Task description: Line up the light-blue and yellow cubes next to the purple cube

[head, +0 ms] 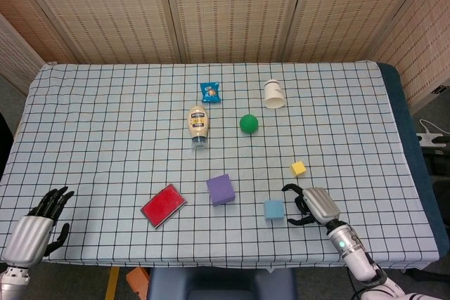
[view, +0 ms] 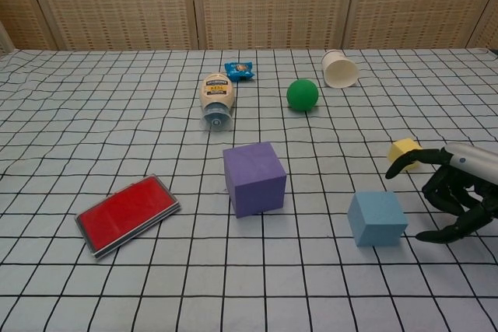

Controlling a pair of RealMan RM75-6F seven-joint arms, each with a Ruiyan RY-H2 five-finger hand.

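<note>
The purple cube sits near the table's front middle. The light-blue cube lies to its right, a bit nearer the front edge. Behind that, the small yellow cube rests on the cloth. My right hand hovers just right of the light-blue cube, fingers spread and curved toward it, holding nothing; in the chest view a fingertip overlaps the yellow cube's front. My left hand stays at the front left corner, fingers apart and empty.
A red flat case lies left of the purple cube. Farther back are a mayonnaise bottle on its side, a green ball, a tipped white cup and a blue snack packet.
</note>
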